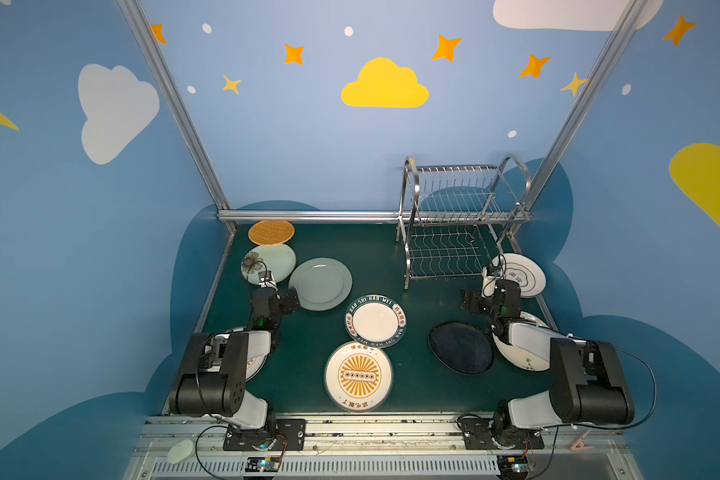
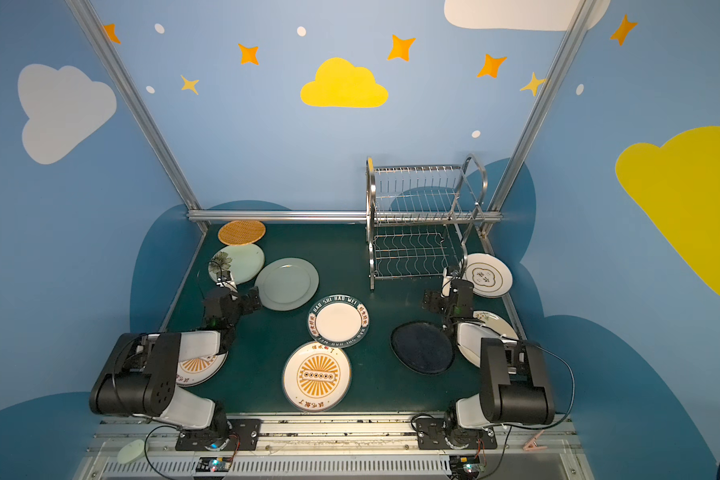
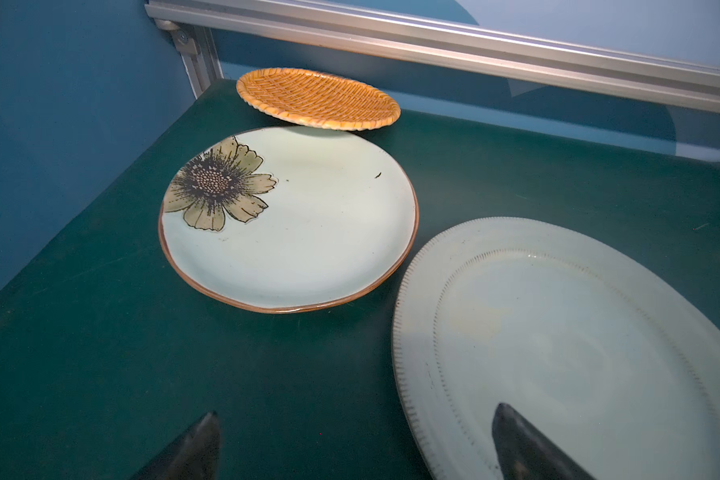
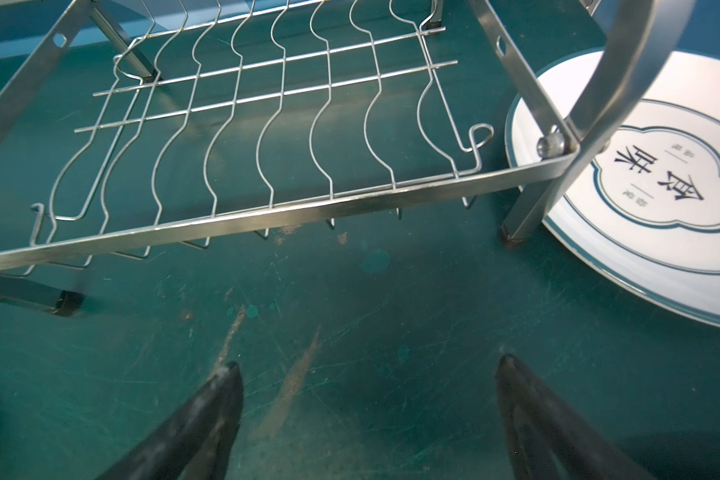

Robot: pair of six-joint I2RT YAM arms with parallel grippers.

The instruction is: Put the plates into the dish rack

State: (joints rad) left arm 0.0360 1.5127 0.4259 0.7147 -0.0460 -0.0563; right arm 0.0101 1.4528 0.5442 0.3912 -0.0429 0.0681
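White sunburst plate (image 2: 202,365), half hidden beneath left arm (image 2: 142,374)

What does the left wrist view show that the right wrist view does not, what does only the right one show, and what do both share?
Only the left wrist view: the woven orange plate, the floral pale green plate, the grey-green plate and an aluminium rail.
Only the right wrist view: the dish rack, its wavy-wire shelf empty, and a white plate with blue-lined lettering beside its leg.
Both: the dark green table, and an open, empty gripper, the left gripper and the right gripper.
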